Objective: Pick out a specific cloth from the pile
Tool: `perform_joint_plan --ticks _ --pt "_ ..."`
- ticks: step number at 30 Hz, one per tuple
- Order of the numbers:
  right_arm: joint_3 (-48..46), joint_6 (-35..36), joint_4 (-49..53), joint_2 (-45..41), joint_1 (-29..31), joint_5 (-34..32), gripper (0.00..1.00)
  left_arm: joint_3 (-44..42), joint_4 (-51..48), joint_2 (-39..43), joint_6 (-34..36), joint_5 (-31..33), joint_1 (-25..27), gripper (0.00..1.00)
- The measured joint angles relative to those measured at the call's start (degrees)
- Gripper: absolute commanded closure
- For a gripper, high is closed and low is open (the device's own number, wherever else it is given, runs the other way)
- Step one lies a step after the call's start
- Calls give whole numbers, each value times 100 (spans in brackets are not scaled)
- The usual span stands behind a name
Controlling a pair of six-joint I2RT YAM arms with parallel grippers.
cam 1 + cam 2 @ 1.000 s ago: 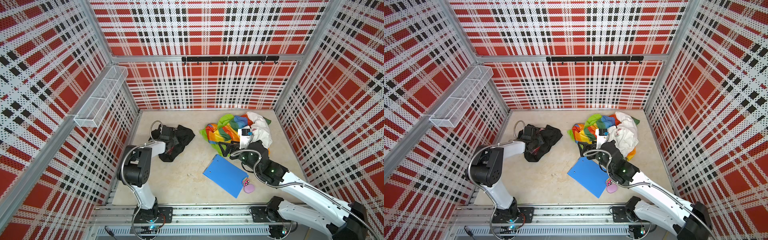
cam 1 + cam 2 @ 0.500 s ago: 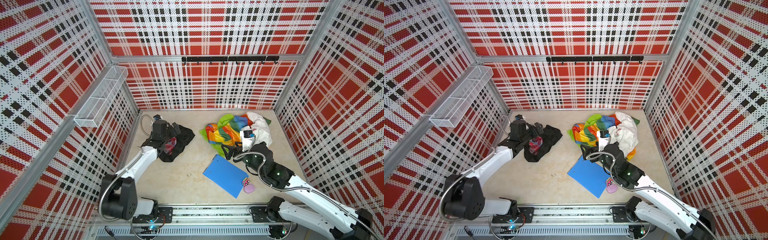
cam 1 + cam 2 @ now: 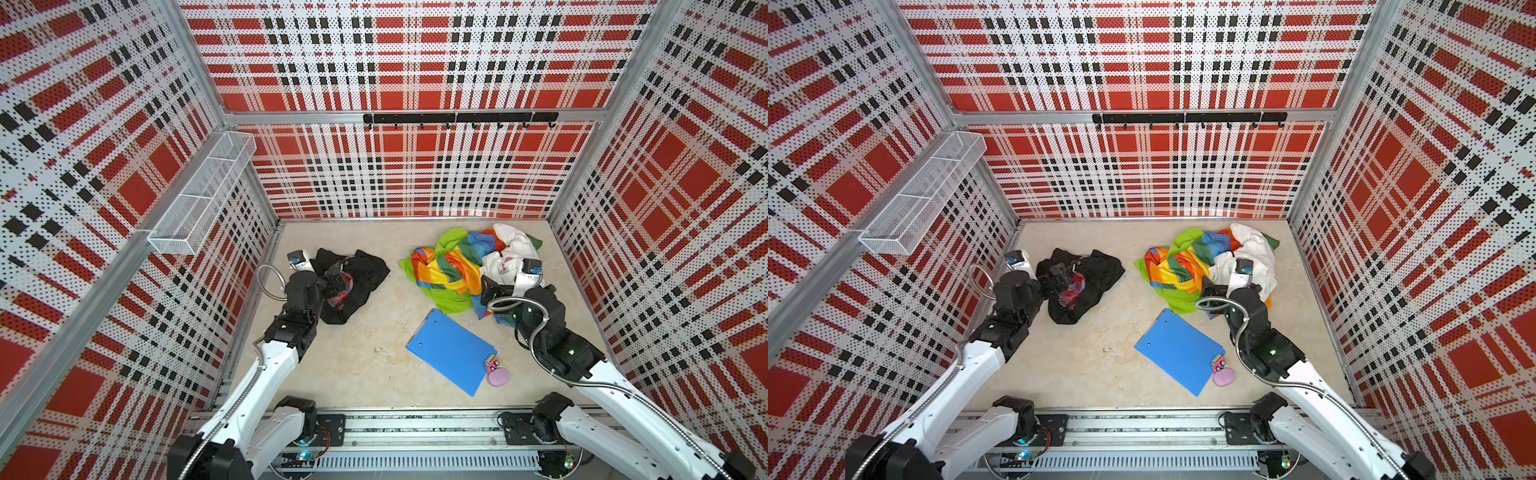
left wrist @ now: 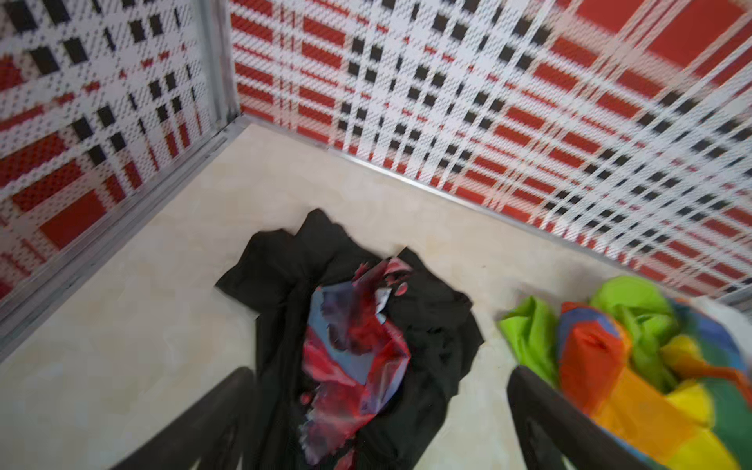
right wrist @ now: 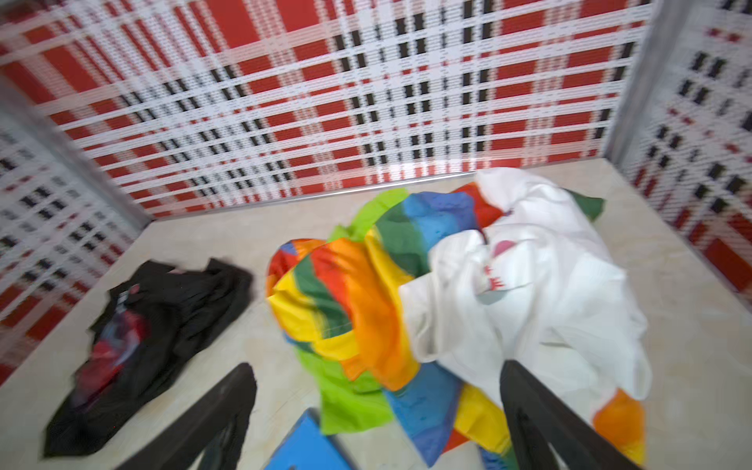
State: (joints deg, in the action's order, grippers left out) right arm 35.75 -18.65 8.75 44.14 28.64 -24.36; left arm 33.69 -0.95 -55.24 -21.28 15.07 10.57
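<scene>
- Cloth [image 3: 365,272], black with a red print, lay on the surface [image 3: 365,353] well apart from the pile [image 3: 453,266] in both top views; we judged the picking-out done.
- Left wrist view: we saw the left jaws spread wide over it, holding nothing.
- Right wrist view: the right jaws gaped empty by the pile.

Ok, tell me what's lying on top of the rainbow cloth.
A white shirt drapes over the rainbow cloth's right side; green cloth pokes out beneath. Anything deeper is covered.
</scene>
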Motion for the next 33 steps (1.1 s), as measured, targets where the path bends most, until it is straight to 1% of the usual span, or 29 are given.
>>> perform_joint_plan --ticks 3,6,9,12,15,19,24,28,30,33 --pt "-321 168 -238 63 -922 345 0 -560 389 -7 334 264 -33 1" --pt "-389 308 -579 345 -1661 616 0 -984 992 -92 756 470 -87 1" --pt "-417 466 -1073 796 -2227 828 0 -1320 1797 -339 1145 511 -216 1" --pt "-476 638 -1519 1327 -2590 953 0 -1593 2634 -743 1394 435 -396 1" --pt "-629 857 -2041 1838 -2719 994 0 -1840 3550 -1296 1543 223 -614 1" --pt "-1032 1152 -2951 2271 -2730 1043 0 -2041 4684 -2035 1679 -81 -769 1" --pt "-1403 1458 -4199 2833 -2736 1032 0 -2026 5641 -2533 1939 -422 -793 1" --pt "-1510 1617 -5073 3322 -2739 997 0 -2013 6559 -3287 2087 -579 -789 1" --pt "-1534 1661 -5355 3515 -2739 984 0 -2013 6634 -3499 2166 -601 -767 1" --pt "-1733 1709 -6129 3873 -2739 984 0 -1923 6607 -3510 2179 -719 -804 1"
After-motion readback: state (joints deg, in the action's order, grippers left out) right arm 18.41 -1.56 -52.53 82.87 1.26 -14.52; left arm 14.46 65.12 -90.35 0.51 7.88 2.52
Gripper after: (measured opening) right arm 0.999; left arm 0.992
